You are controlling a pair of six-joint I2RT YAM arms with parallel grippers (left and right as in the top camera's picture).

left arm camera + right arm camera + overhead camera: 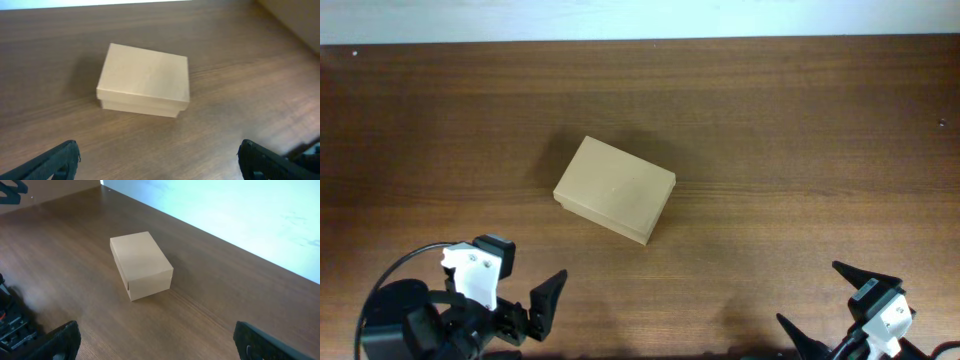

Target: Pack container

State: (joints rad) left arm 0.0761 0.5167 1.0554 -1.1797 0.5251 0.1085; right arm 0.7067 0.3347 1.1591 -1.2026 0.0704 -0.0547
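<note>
The container [615, 190] is a small tan cardboard box with its lid shut, lying slightly turned on the wooden table. It also shows in the left wrist view [145, 80] and in the right wrist view [142, 265]. My left gripper [525, 300] is open and empty near the front left edge, well short of the box; its fingers frame bare wood in the left wrist view [160, 165]. My right gripper [830, 305] is open and empty at the front right, far from the box, and also shows in its own wrist view [160, 342].
The wooden table [800, 130] ends at a pale wall along the back. The left arm's cables and base [12, 322] show at the left edge of the right wrist view.
</note>
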